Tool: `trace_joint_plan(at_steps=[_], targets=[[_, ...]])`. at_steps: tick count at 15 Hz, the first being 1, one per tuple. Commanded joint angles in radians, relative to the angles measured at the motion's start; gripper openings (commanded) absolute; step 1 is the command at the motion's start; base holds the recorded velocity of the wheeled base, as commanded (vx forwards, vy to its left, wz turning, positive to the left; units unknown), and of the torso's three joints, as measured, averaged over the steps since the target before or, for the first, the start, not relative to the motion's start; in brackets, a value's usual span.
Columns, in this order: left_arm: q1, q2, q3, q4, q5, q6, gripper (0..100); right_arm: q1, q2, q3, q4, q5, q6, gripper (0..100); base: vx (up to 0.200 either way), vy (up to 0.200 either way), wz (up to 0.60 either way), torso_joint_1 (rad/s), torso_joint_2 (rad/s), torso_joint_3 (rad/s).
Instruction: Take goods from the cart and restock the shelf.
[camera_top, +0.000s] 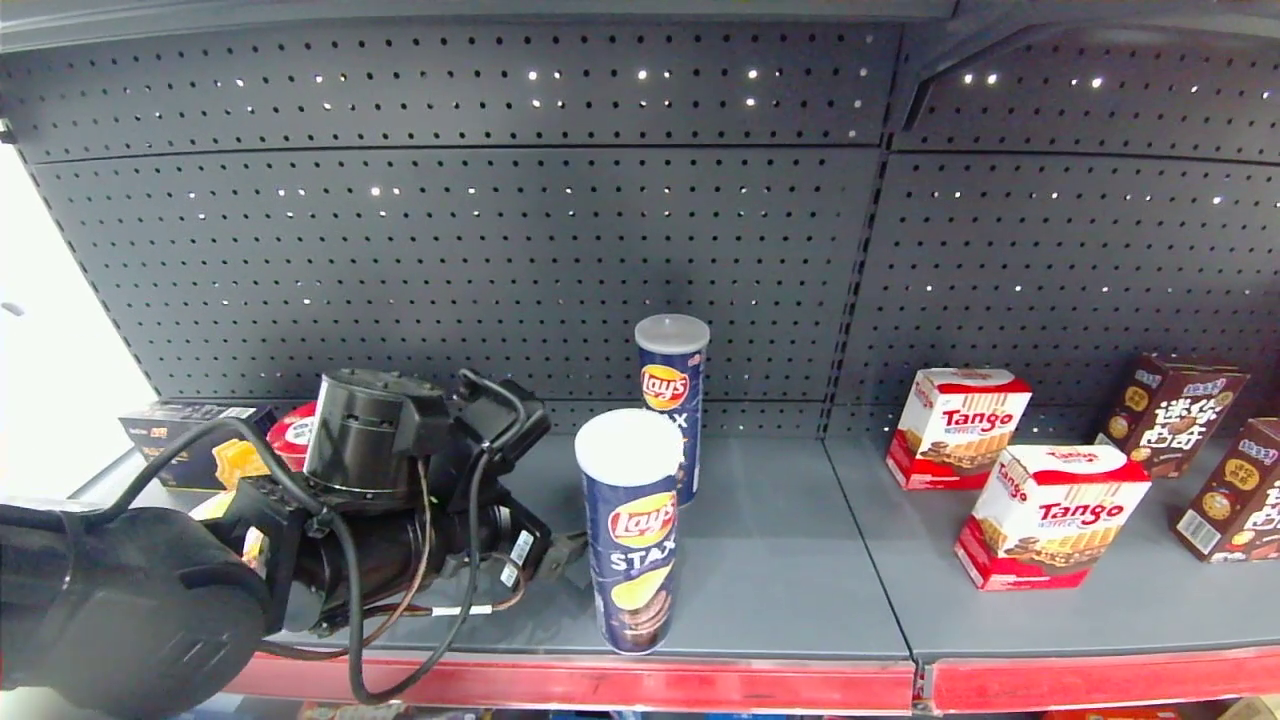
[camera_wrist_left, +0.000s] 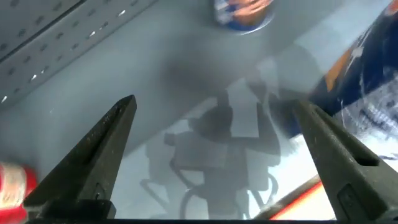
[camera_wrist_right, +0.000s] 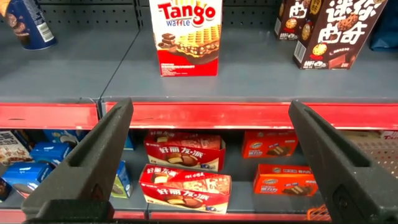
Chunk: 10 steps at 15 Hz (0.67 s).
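Two blue chips cans stand on the grey shelf (camera_top: 780, 560): one near the front edge (camera_top: 630, 540), the other behind it (camera_top: 672, 400) by the pegboard. My left gripper (camera_wrist_left: 214, 106) hovers low over the shelf just left of the front can (camera_wrist_left: 367, 81), open, with nothing between its fingers. The back can's base (camera_wrist_left: 244, 12) is farther off. My right gripper (camera_wrist_right: 211, 107) is open and empty in front of the shelf's red edge, facing a wafer box (camera_wrist_right: 189, 37).
Two red-and-white wafer boxes (camera_top: 1050, 525) and brown snack boxes (camera_top: 1170, 410) stand on the right bay. A dark box (camera_top: 185, 425) and a red item (camera_top: 292, 432) sit behind my left arm. The lower shelf holds red boxes (camera_wrist_right: 183, 183) and orange boxes (camera_wrist_right: 283, 180).
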Motion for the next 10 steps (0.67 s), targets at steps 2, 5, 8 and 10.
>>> trace_joint_plan(at_steps=[2, 5, 8, 10], targets=[[0.031, 0.011, 0.05, -0.036, 0.004, 0.002, 100, 0.0, 0.001, 0.0, 0.0, 0.0, 0.0, 100, 0.0, 0.0, 0.0, 0.0, 0.0, 0.0], [0.065, 0.001, 0.104, -0.042, 0.01, 0.004, 100, 0.0, 0.001, 0.0, 0.0, 0.0, 0.0, 100, 0.0, 0.0, 0.0, 0.0, 0.0, 0.0], [0.047, -0.104, 0.164, -0.039, 0.004, 0.03, 100, 0.0, 0.001, 0.0, 0.0, 0.0, 0.0, 100, 0.0, 0.0, 0.0, 0.0, 0.0, 0.0], [0.037, -0.171, 0.211, -0.04, -0.001, 0.073, 100, 0.0, 0.001, 0.0, 0.0, 0.0, 0.0, 100, 0.0, 0.0, 0.0, 0.0, 0.0, 0.0]])
